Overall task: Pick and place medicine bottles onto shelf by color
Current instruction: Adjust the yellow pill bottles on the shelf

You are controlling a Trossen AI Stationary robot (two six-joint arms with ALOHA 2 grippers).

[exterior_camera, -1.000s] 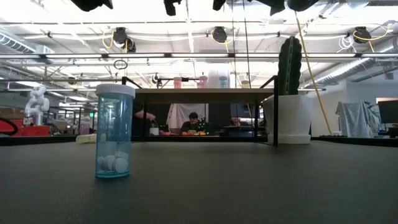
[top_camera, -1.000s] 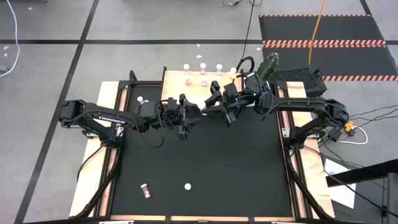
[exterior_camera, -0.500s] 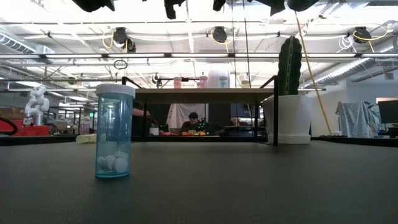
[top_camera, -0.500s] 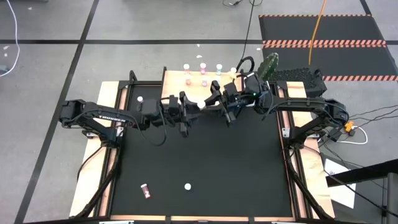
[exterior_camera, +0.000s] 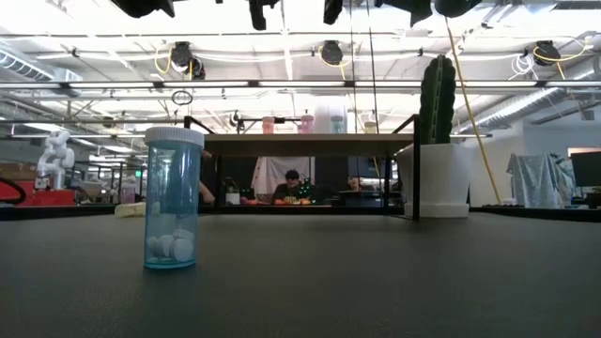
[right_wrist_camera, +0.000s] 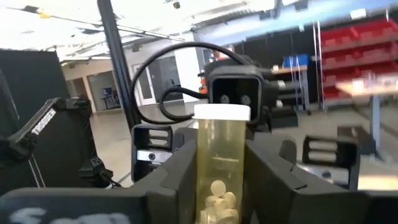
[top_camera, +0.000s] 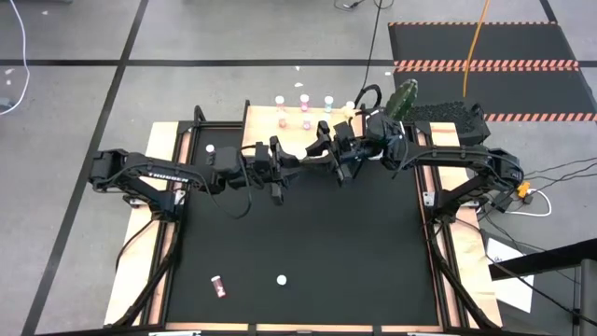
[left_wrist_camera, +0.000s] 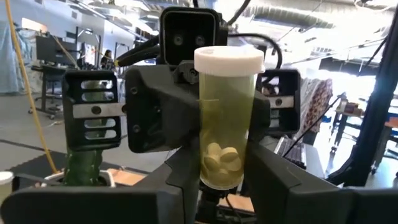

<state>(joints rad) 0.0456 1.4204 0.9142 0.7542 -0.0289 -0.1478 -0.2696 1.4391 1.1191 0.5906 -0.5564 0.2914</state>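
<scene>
Left hand (top_camera: 291, 162) meets right hand (top_camera: 317, 155), both clamped.

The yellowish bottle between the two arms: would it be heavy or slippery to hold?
Probably light: the yellowish bottle shows only a few tablets at its bottom. Its smooth, clear wall looks stiff and perhaps slippery. Both the left gripper and the right gripper flank it, so a steady squeeze seems wise.

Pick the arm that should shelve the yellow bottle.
Right, probably. The left gripper and right gripper both clasp the yellow bottle, but the right sits nearer the shelf.
</scene>
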